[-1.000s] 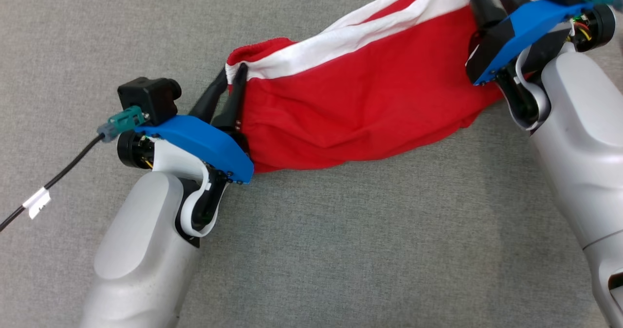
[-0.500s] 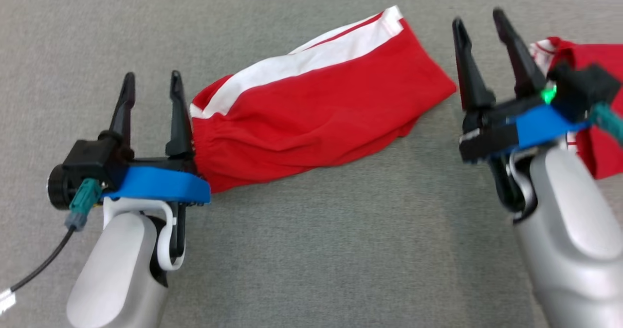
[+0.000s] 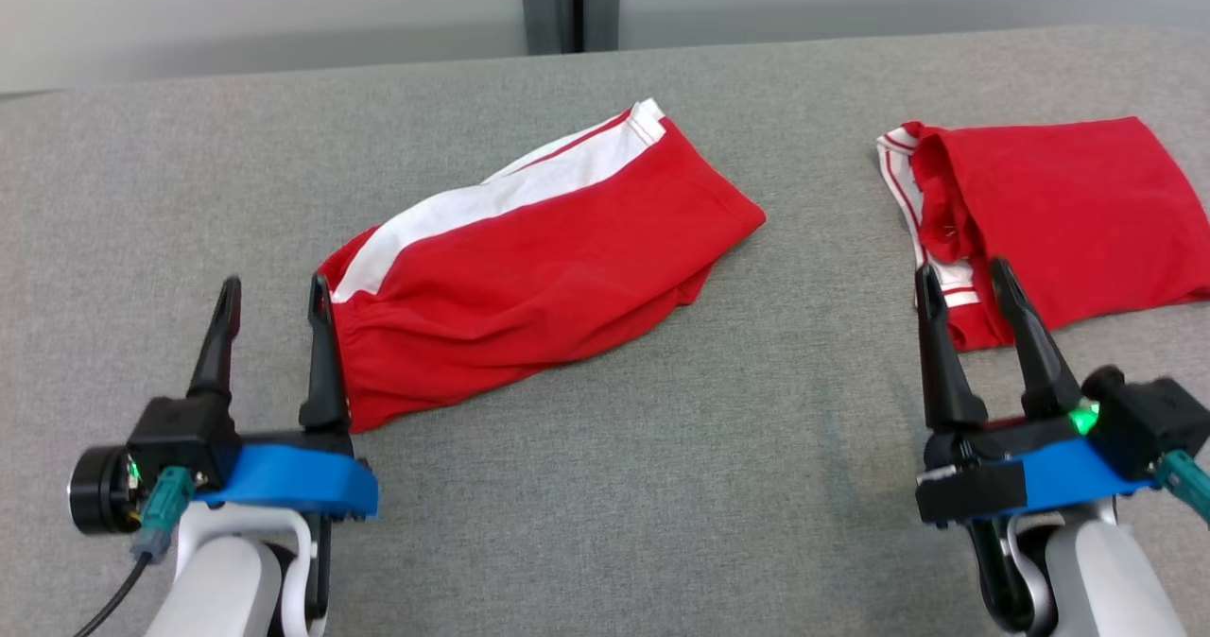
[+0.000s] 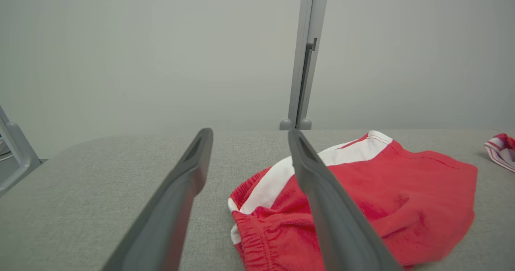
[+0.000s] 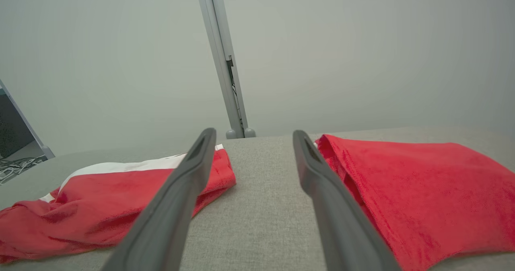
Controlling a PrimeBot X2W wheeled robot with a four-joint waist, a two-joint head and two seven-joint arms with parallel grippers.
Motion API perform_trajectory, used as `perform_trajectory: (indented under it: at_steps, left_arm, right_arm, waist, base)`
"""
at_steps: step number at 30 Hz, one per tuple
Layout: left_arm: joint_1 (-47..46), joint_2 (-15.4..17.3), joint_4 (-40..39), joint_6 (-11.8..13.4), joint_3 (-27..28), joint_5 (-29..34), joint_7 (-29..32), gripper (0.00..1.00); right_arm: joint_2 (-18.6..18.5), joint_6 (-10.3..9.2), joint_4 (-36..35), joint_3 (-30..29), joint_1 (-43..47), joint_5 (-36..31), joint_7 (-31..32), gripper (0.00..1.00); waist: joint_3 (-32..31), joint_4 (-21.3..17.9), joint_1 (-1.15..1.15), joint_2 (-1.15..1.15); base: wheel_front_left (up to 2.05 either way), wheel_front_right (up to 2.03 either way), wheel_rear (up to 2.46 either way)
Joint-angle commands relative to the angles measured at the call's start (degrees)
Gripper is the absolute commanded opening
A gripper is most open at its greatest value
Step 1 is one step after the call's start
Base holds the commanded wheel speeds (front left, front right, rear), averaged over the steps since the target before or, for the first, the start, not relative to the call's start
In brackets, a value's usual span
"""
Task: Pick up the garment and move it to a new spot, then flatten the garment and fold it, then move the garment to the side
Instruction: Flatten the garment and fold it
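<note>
Beside the shorts (image 3: 539, 268), left gripper (image 3: 274, 287) gapes wide, empty; right gripper (image 3: 960, 273), well off, likewise. Light, limp cloth, I'd say; pinch the waistband (image 3: 352, 363) corners.

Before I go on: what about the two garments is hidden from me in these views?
- Head view: the left gripper overlaps the waistband end of the striped shorts.
- Head view: the second red garment runs off the right edge; the right gripper hides part of its near-left corner.
- Left wrist view: the shorts' near edge is cut off at the bottom.
- All views: the underside layers of both.
</note>
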Motion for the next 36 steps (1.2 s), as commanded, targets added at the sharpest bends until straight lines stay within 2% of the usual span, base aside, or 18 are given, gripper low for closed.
perform_trajectory:
  at_steps: [1,12,22,29,36]
  left_arm:
    - [1.88,0.64,-0.63,0.49,-0.18,-0.35,0.87,1.00]
    - [5.34,1.58,-3.15,1.63,-0.99,-0.66,3.86,1.00]
    - [3.66,1.52,-5.02,2.27,-1.55,0.09,3.58,1.00]
    - [-0.97,0.11,-6.55,1.38,-2.92,1.01,2.44,1.00]
    - [-5.77,-2.32,-5.27,-0.08,-4.75,1.60,0.38,1.00]
  right_arm:
    - [0.50,0.03,-1.54,-0.53,2.52,-0.43,0.77,1.00]
    - [0.84,0.03,-7.46,-2.49,7.91,-0.88,4.86,1.00]
    - [0.85,0.03,-7.96,-3.05,5.70,-1.66,6.84,1.00]
    - [-1.68,0.03,-2.49,-1.33,-3.74,-1.54,10.62,1.00]
    - [-4.81,0.03,10.14,3.34,-16.70,-0.49,13.49,1.00]
  waist:
    - [-1.07,-0.74,0.01,0.01]
    - [-2.57,-0.98,0.01,0.01]
    - [-0.63,0.21,0.01,0.01]
    - [5.77,4.92,0.01,0.01]
    - [10.89,9.76,0.01,0.01]
  base:
    - [0.00,0.00,0.00]
    - [0.00,0.00,0.00]
    - [0.00,0.00,0.00]
    - [0.00,0.00,0.00]
    - [0.00,0.00,0.00]
